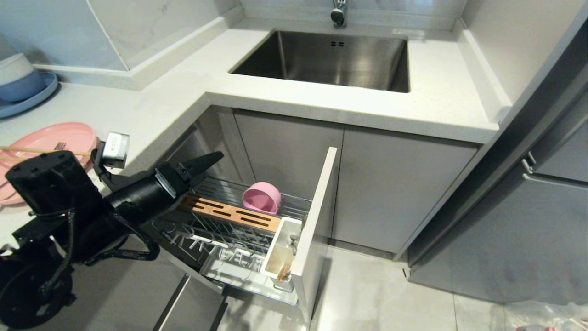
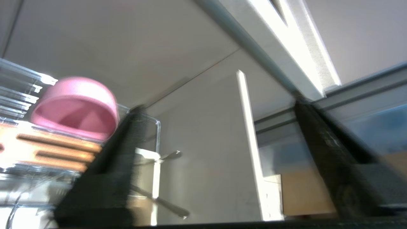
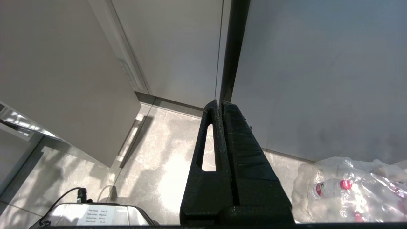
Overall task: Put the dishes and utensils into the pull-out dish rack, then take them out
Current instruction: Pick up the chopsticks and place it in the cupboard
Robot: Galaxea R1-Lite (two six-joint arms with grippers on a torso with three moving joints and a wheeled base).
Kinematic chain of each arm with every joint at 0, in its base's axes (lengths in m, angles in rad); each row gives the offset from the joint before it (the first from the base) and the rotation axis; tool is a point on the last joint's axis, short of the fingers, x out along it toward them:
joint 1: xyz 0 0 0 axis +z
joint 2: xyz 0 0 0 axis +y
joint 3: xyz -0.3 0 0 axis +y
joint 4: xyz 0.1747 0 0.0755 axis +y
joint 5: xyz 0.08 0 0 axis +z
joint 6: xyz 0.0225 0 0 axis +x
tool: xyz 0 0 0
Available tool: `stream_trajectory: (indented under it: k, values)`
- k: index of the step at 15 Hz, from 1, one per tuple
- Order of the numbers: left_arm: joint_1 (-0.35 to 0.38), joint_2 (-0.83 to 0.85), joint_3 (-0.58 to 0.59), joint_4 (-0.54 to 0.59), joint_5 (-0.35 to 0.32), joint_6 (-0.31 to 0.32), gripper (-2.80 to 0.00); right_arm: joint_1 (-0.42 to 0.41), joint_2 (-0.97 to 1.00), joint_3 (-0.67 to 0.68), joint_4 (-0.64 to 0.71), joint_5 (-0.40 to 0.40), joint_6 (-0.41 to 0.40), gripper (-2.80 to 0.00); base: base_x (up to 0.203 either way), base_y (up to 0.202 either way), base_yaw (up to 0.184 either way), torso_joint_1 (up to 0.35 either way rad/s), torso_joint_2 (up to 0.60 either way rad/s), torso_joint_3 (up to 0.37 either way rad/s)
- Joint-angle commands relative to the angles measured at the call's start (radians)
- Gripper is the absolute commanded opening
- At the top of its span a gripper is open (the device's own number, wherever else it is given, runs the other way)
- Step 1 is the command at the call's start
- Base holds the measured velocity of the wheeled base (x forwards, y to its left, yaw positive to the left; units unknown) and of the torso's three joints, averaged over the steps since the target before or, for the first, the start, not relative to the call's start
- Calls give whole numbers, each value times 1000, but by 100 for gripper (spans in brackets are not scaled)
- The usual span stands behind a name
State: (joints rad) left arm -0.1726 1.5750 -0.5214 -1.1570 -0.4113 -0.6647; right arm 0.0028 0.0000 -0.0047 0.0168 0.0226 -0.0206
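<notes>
The pull-out dish rack stands drawn out below the counter. A pink bowl lies on its side at the rack's back, behind the slotted wooden strip; it also shows in the left wrist view. Grey metal handles stick out of the white utensil cup. On the counter at the left sits the pink plate, with chopsticks and a fork lying on it. My left gripper hovers over the rack's left end, open and empty. My right gripper hangs shut over the floor.
The rack's white-edged front panel stands just right of the cup. A steel sink is set into the counter behind. A blue plate with bowls sits far left. A plastic bag of bottles lies on the floor.
</notes>
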Motion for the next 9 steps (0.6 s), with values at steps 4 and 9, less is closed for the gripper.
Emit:
stream_trajectory:
  k: [4,9]
  values:
    - [-5,-75,-34,-6,-18,1,-280,0,0,0,0,0,-1,-280,0,0,0,0,0,0]
    - [-15,-228,-54,47,-77,29,-280,0,0,0,0,0,-1,-280,0,0,0,0,0,0]
